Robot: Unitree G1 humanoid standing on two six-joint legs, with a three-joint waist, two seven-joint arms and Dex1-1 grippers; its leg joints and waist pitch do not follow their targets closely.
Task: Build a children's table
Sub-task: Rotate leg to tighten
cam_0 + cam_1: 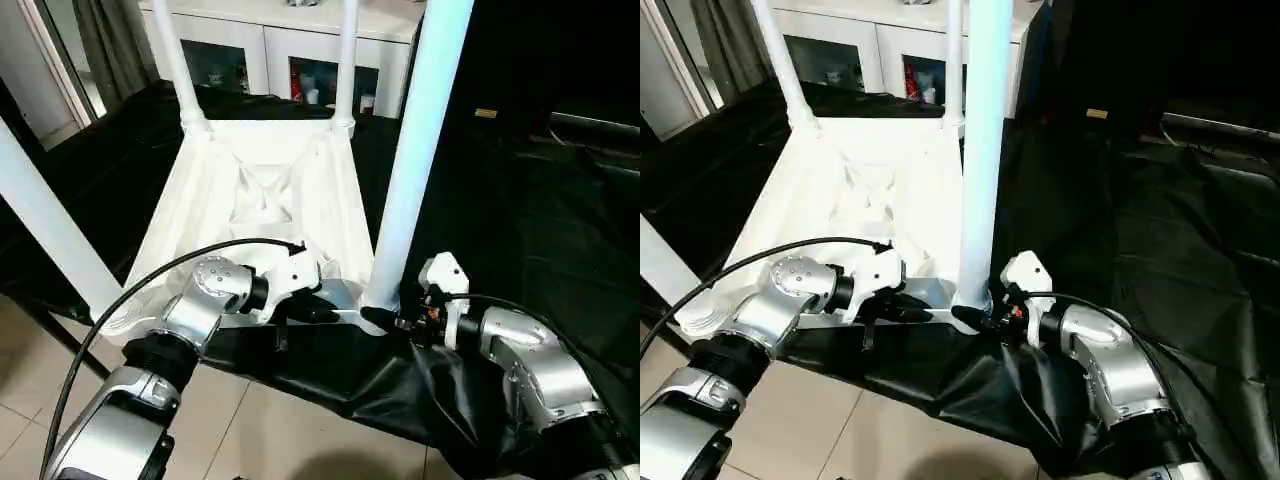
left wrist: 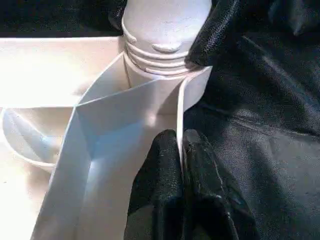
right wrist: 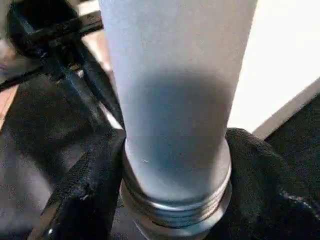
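While the children's table (image 1: 262, 190) lies upside down on the black-draped table (image 1: 560, 230), its ribbed underside facing up, we see its legs standing up out of the corner sockets: at far left the near-left leg (image 1: 45, 228) slants up out of its round socket, farther back the two far legs (image 1: 176, 62) rise in front of a white cabinet with glass doors (image 1: 300, 50), and toward the middle the near-right leg (image 1: 415, 150) stands tall and nearly upright. Our left gripper (image 2: 181, 165) reaches in from the left along the near edge of the tabletop, and in the left wrist view its two black fingers (image 2: 160, 175) are pressed together on the thin white rim wall (image 2: 182, 107), pinching it just beside the near-right socket. To the right of that, our right gripper (image 3: 175, 165) meets the foot of the near-right leg: in the right wrist view its black fingers (image 3: 85, 190) stand spread on either side of the leg's ridged base collar (image 3: 175, 210), touching or nearly touching it, and we cannot tell whether they truly clamp it. Farther right, only rumpled black cloth covers the big table.
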